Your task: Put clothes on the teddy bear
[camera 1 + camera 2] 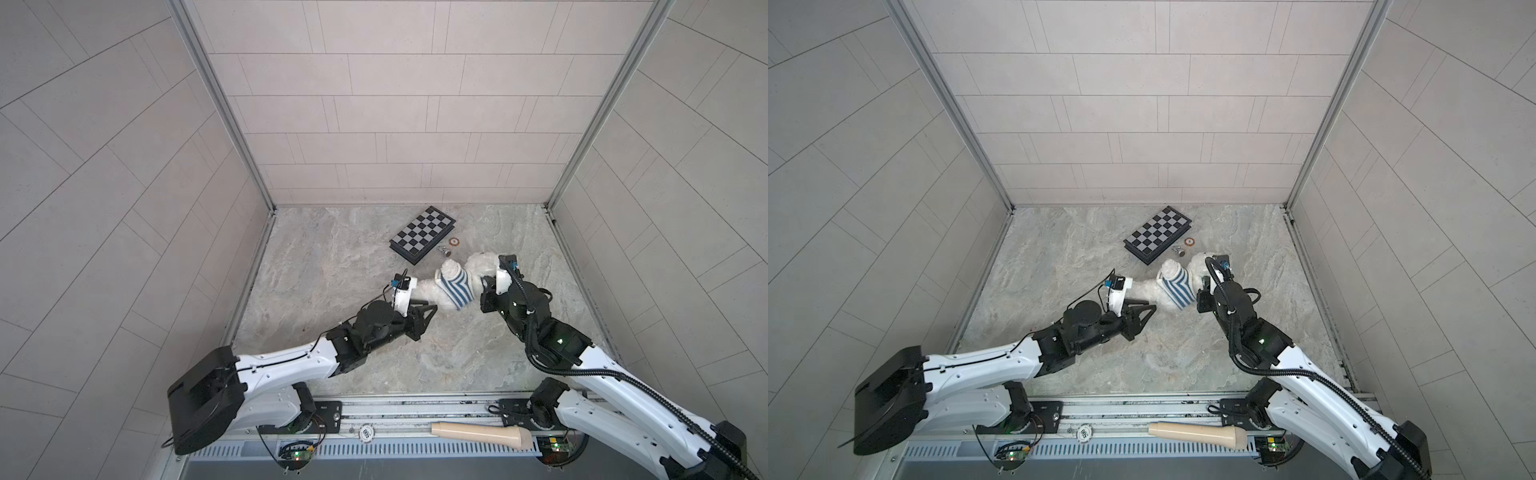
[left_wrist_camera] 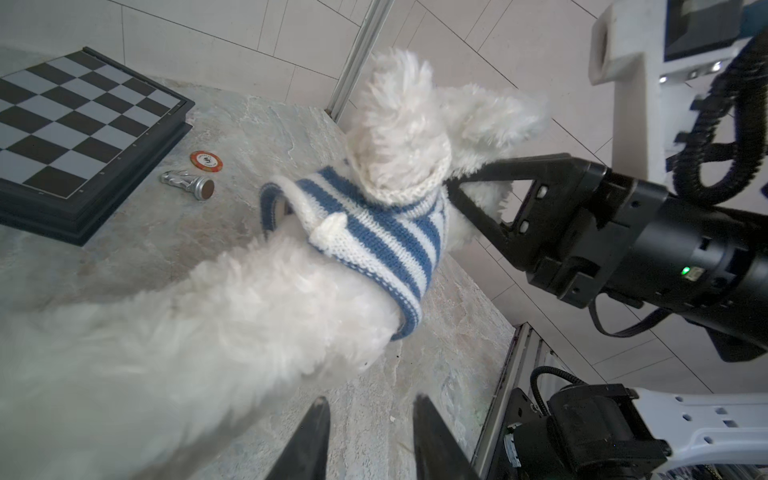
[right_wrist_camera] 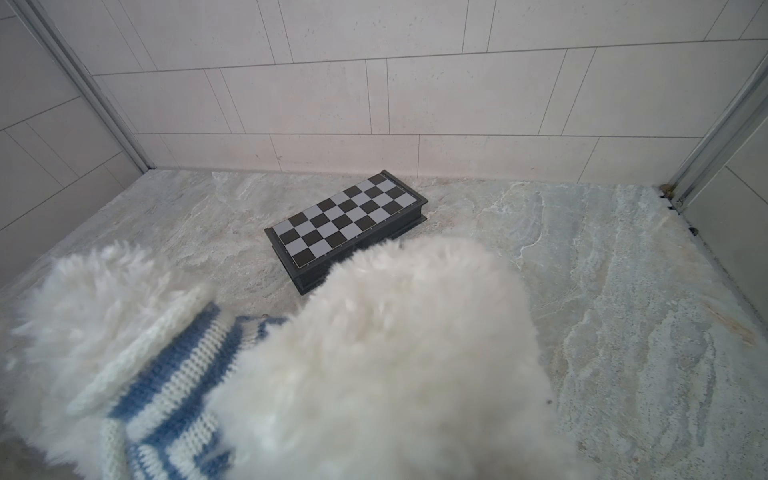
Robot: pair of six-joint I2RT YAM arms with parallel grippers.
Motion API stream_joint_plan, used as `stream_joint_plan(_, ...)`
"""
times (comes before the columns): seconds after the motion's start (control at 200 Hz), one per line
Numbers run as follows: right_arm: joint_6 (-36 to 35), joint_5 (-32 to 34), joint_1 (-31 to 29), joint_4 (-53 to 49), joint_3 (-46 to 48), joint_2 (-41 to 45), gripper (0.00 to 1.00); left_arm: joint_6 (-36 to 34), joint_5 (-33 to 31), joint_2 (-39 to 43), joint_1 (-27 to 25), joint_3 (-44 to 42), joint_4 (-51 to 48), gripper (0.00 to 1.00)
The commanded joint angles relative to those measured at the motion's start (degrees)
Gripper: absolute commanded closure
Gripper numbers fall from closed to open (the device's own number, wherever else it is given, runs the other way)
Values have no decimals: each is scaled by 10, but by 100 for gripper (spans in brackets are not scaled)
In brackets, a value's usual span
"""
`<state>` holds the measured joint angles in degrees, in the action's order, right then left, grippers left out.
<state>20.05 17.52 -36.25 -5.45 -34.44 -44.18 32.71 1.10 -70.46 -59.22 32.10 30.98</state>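
On floor [image 1: 332, 270], shirt [image 2: 374, 237] round teddy bear [image 1: 478, 266]'s chest; L end effector [image 2: 370, 401] open, R end effector [image 2: 449, 187] shut.

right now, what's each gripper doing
left gripper: open, holding nothing, beside the bear
right gripper: closed, gripping the bear

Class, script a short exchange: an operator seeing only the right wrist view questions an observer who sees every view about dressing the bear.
Operator: I see fur, knitting and a chessboard by the wall. What am I touching?
Observer: The right gripper has its tips at the striped sweater, next to its cream ribbed opening.
Operator: And the other arm?
Observer: The left gripper is open beside the teddy bear, nothing between its jaws.
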Motion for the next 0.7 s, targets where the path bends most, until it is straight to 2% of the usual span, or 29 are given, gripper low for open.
stream_joint_plan(0.0, 13, 50, -5, 50, -13, 14, 100, 20, -52, -26, -21, 46, 27, 66)
stream_joint_plan(0.205, 17, 54, -8, 59, 4, 17, 100, 57, -67, -98, -44, 97, 24, 67)
stream_joint_plan(0.436, 19, 55, -9, 67, 11, 23, 100, 70, -69, -165, -45, 162, -3, 71)
stream_joint_plan(0.696, 21, 52, -10, 68, 17, 33, 100, 92, -110, -188, -45, 175, -29, 80)
